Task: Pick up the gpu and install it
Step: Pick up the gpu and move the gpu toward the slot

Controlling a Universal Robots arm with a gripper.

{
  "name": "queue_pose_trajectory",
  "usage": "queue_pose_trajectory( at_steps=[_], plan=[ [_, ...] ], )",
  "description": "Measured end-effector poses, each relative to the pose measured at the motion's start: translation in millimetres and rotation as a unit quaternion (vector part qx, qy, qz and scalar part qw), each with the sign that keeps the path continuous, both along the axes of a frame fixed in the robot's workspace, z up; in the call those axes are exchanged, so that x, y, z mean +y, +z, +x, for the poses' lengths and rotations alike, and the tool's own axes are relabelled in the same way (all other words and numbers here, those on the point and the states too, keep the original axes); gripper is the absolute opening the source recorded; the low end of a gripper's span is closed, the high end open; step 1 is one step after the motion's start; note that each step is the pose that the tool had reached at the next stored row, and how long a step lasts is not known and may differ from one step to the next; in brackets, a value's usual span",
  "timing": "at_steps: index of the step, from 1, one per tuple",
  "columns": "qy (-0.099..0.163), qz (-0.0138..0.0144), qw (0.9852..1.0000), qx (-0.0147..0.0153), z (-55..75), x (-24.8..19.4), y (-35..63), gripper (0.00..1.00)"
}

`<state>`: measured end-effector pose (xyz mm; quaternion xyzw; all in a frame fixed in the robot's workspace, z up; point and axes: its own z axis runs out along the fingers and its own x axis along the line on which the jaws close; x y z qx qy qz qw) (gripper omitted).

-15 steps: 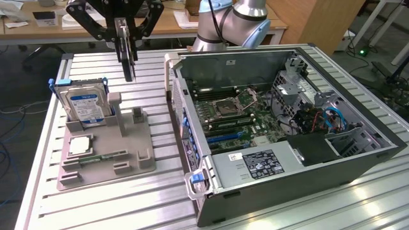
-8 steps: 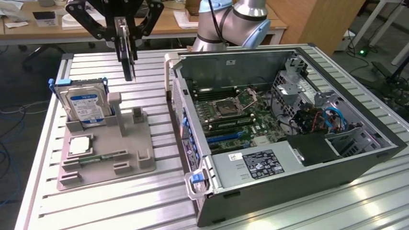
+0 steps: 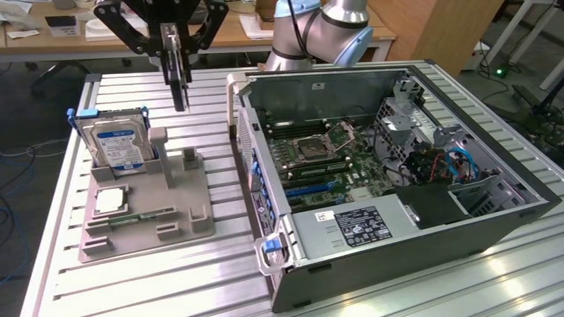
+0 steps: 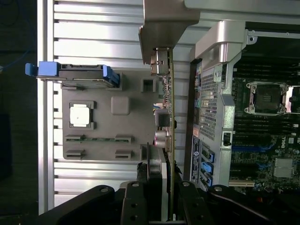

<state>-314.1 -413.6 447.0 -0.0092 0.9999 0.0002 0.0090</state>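
Exterior view: your pincer (image 3: 178,46) is clamped on the gpu (image 3: 179,89), hanging edge-down above the holder tray (image 3: 189,195). Pickup done, install left; the open computer case (image 3: 397,261) sits at four o'clock.

Black claw (image 3: 178,56), silver-and-blue arm (image 3: 328,30)

Open air over the tray (image 3: 189,205), case wall (image 3: 249,139) in the way
I see the gpu (image 3: 179,82) hanging clear above the tray, apart from the upright hard drive (image 3: 115,144) on the exterior view's left. On the exterior view's right the case wall stands between; beyond it the motherboard (image 3: 352,168) lies open from above, cables (image 3: 458,165) crowding its far end.
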Motion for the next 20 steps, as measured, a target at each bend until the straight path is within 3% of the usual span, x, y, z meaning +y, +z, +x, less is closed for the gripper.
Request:
queue_pose_trajectory(
  at_steps=[20],
  plan=[
    [0.000, 0.0000, 1.0000, 0.0000, 28.8, 0.0, 0.0, 0.28]
  ],
)
